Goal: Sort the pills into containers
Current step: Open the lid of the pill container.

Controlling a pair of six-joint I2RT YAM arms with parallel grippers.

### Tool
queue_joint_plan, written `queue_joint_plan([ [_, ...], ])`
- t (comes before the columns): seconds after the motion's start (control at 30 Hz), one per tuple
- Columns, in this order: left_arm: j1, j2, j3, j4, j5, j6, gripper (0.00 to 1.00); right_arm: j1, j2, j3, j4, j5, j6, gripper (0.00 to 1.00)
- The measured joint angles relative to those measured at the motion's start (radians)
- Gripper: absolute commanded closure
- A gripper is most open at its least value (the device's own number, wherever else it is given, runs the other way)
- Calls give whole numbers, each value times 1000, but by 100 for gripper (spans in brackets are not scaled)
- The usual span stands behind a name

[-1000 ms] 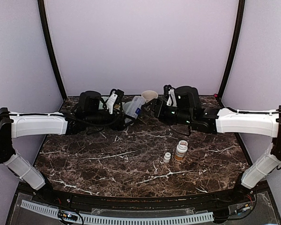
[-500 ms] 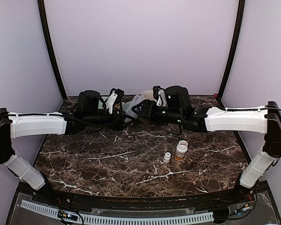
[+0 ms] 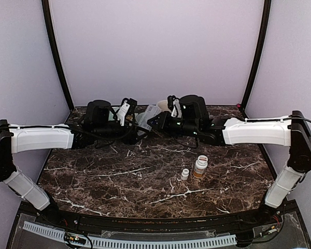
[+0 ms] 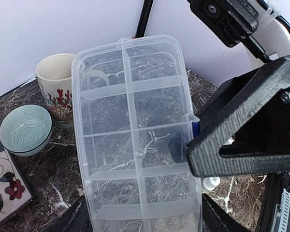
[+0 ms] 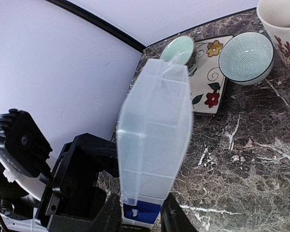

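Looking like a robotics lab booth. Enclosing a dark marble-patterned table (image 3: 119, 181) with plain lilac backdrop walls (image 3: 155, 46) and black poles (image 3: 57, 57). Showing the left arm (image 3: 41, 137) and right arm (image 3: 259, 132) bolted at the near edge, a slotted cable duct (image 3: 145, 242), and crockery: mug (image 4: 55, 87), bowl (image 4: 25, 130), floral plate (image 4: 5, 193).

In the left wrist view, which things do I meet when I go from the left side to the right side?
First the floral plate → pale green bowl → mug with a red pattern → clear organiser box → right gripper, at the box's right edge.
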Motion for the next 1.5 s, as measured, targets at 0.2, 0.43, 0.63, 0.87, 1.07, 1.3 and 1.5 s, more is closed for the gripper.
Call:
queue_joint_plan([
  [0.2,-1,0,0,-2,-46,7,85,-1,0,0,-3,6,4,84],
  [0.43,-19,0,10,-35,-114,24,85,-1,7,2,-13,13,3,85],
  [0.63,-45,12,32,-68,-205,45,85,-1,16,13,-35,32,3,84],
  [0.87,-80,32,47,-97,-311,67,86,0,26,13,-56,50,3,82],
  [1.07,-96,39,53,-119,-391,78,86,0,34,13,-70,49,5,76],
  [1.3,-67,63,54,-168,-537,81,86,13,37,15,-93,39,12,74],
  [1.5,-68,63,54,-180,-558,82,86,13,43,19,-98,30,15,72],
])
